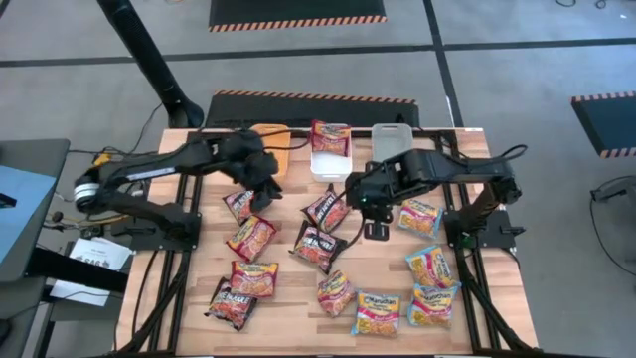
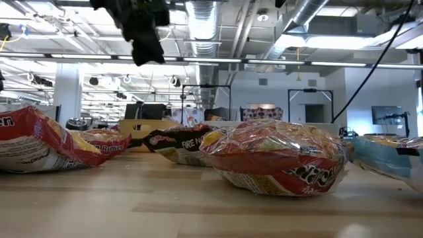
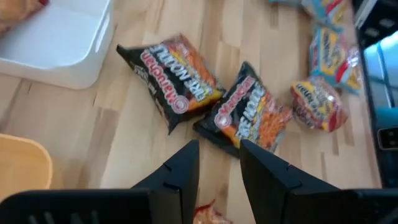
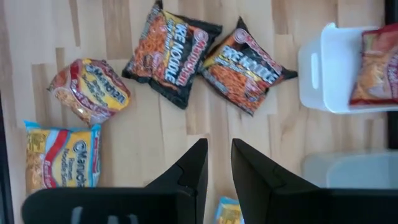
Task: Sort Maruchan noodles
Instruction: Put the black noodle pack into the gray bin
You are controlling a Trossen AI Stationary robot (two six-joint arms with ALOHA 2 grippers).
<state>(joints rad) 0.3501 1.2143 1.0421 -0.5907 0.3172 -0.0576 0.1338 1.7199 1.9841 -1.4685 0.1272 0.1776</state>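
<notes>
Both grippers hang empty above the middle of the table, the left gripper (image 3: 217, 165) and the right gripper (image 4: 217, 162) each with its fingers a narrow gap apart and nothing between them. The Maruchan noodles (image 1: 253, 237) lie scattered over the wood, only one red-orange packet (image 1: 330, 137) already in the white bin (image 1: 328, 164). The two black Fire Noodle packets (image 4: 208, 59) touch and overlap, so I think a descent there could pinch both or push one aside, and both arms reaching for them could collide.
</notes>
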